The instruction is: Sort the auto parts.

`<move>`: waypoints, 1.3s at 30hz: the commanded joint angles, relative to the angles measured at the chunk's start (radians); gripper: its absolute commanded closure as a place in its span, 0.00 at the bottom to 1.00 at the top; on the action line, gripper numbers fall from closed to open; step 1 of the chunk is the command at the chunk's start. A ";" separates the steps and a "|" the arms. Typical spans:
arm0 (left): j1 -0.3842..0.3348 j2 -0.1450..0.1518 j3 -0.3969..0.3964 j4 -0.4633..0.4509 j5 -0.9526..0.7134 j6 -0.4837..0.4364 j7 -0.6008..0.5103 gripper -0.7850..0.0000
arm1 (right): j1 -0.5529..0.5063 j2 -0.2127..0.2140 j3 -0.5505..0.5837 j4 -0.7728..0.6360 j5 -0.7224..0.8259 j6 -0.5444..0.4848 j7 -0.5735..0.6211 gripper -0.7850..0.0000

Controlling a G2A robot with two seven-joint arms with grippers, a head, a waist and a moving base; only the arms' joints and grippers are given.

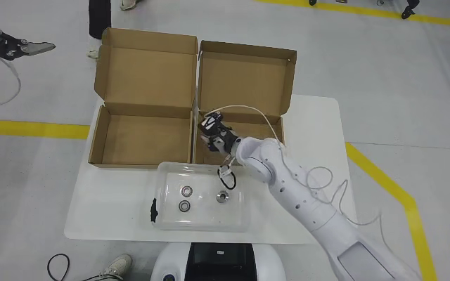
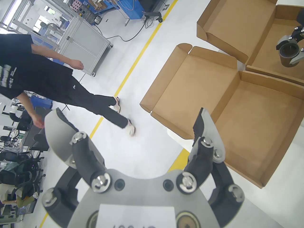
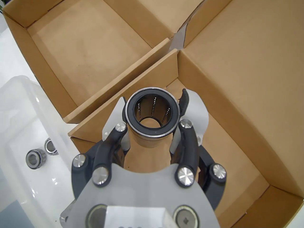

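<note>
White table [image 1: 316,140] carries everything, and the clear plastic tub [image 1: 169,175] [image 3: 21,110] near its front edge serves as the marker for the rest. Just behind the tub two open cardboard boxes stand side by side with their walls touching and their lids folded back away from it. The left box [image 1: 140,140] [image 2: 258,119] [image 3: 90,48] is behind the tub's left half, the right box [image 1: 242,74] [image 2: 239,12] [image 3: 237,124] behind its right half.

Reaching across the tub's right end, the right arm has the right gripper [image 1: 214,133] [image 3: 152,105] just past the tub's far wall, over the right box's corner nearest the tub. Its jaws are clamped on the sides of a cylindrical linear bearing [image 3: 152,132] [image 2: 288,54], a dark-rimmed metal sleeve with rows of small balls inside its bore, held clear of the box floor.

Far off to the tub's left, beyond the left box and out over the floor, hangs the left gripper [image 2: 129,113] [image 1: 28,48], its jaws spread wide apart and holding nothing.

On the tub's floor lie two small roller bearings [image 1: 188,190] [image 3: 35,159], close together, with a third small round metal part [image 1: 223,197] a little to their right
</note>
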 commanded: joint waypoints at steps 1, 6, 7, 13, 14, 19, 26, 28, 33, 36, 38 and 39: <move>0.000 0.000 0.000 0.000 0.000 0.000 0.000 0.00 | 0.007 -0.007 -0.009 0.021 0.000 0.013 0.001 1.00; 0.000 0.000 0.000 0.000 0.000 0.000 0.000 0.00 | 0.023 -0.023 -0.025 0.066 0.007 0.024 -0.013 1.00; 0.000 0.000 0.000 0.000 0.000 0.000 0.000 0.00 | 0.026 -0.026 -0.026 0.075 0.008 0.027 -0.013 1.00; 0.000 0.000 0.000 0.000 0.000 0.000 0.000 0.00 | 0.039 -0.041 -0.035 0.120 0.009 0.045 -0.018 1.00; 0.000 0.000 0.000 0.000 0.000 0.000 0.000 0.00 | 0.041 -0.044 -0.036 0.126 0.005 0.051 -0.015 1.00; 0.000 0.000 0.000 0.000 0.000 0.000 0.000 0.00 | 0.046 -0.053 -0.040 0.147 -0.009 0.070 -0.003 0.58; 0.000 0.000 0.000 0.000 0.000 0.000 0.000 0.00 | 0.044 -0.059 -0.036 0.153 -0.025 0.073 0.002 0.50; 0.000 0.000 0.000 0.000 0.000 0.000 0.000 0.00 | 0.042 -0.060 -0.036 0.147 -0.036 0.076 0.006 0.48; 0.000 0.000 0.000 0.000 0.000 0.000 0.000 0.00 | 0.027 -0.057 -0.022 0.092 -0.058 0.069 0.009 0.45; 0.000 0.000 0.000 0.000 0.000 0.000 0.000 0.00 | 0.004 -0.047 -0.001 0.015 -0.087 0.055 0.018 0.43; 0.000 0.000 0.000 0.000 0.000 0.000 0.000 0.00 | -0.018 -0.036 0.020 -0.046 -0.108 0.037 0.031 0.44; 0.000 0.000 0.000 0.000 0.000 0.000 0.000 0.00 | -0.030 -0.030 0.029 -0.080 -0.122 0.025 0.042 0.46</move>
